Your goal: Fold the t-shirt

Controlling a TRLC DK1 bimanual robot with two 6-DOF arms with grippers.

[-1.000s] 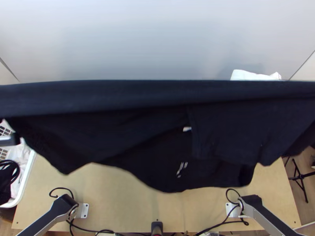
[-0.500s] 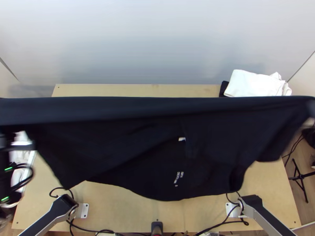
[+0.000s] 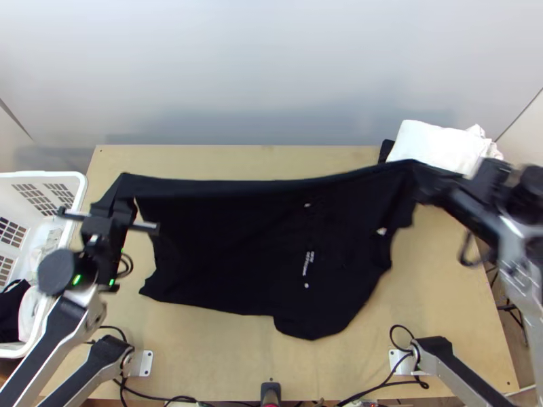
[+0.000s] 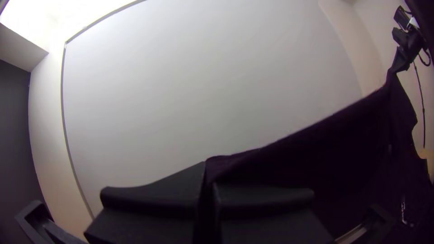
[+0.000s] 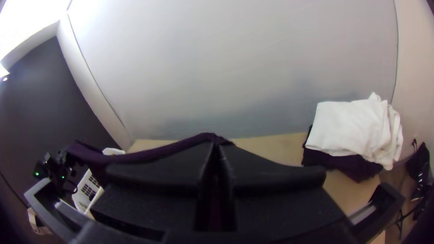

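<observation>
The black t-shirt (image 3: pixel 231 251) hangs between the two grippers with a long top edge stretched across, its lower part draping over the table. At the cloth's left end is my left gripper (image 3: pixel 121 197); the left wrist view shows this gripper (image 4: pixel 209 180) shut on a corner of the t-shirt (image 4: pixel 352 149). My right gripper (image 3: pixel 424 178) holds the other end of the top edge. In the right wrist view the gripper (image 5: pixel 218 149) is shut on the t-shirt (image 5: pixel 153 152), whose edge runs off toward the left arm. Small white print and a white tag mark the cloth.
Folded white cloth (image 3: pixel 438 146) lies on dark cloth at the table's back right corner. A white laundry basket (image 3: pixel 80 203) with cloth in it stands beyond the left edge. Wooden table (image 3: pixel 203 353) surface shows around the shirt, with cables near the arm bases.
Both arms have come into the top view, the left moving right and the right moving left. The stretched t-shirt has lowered and appears smaller, its top edge sagging a little.
</observation>
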